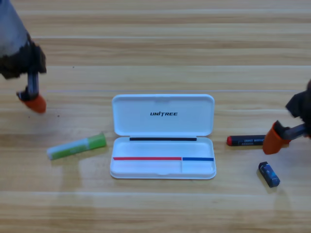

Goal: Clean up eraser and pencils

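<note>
Hanging over the right end of the red-and-black pencil (245, 141), the right gripper (275, 138) is seen entering from the right edge; one orange jaw covers that end, and whether anything is grasped cannot be told. The eraser (268, 174) is found just nearer, apart from the pencil. The open white case (163, 119) is placed at mid-bench (155, 58), left of both. The green-ended pencil (77, 146) is laid left of the case. The left gripper (33, 101) is held farther left, above bare wood; its opening cannot be told.
</note>
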Controlling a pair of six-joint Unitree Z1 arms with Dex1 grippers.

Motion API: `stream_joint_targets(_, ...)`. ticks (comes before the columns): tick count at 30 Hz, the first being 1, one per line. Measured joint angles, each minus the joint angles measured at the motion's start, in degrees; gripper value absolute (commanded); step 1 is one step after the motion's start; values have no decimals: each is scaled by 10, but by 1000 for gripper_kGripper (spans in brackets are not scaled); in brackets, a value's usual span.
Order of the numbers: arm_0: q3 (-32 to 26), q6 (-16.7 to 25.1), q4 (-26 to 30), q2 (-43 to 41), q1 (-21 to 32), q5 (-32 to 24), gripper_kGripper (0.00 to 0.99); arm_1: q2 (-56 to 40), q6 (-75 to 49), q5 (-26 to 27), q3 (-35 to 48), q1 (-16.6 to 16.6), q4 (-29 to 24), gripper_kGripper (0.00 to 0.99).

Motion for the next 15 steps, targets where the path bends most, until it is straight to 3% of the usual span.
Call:
stream_joint_targets(4,-2,-9,33,31,1,-34,977,36,14,5,-6,1,0,888)
stream_joint_targets(15,-35,-27,49,82,0,-81,988,113,29,15,-18,3,-1,841)
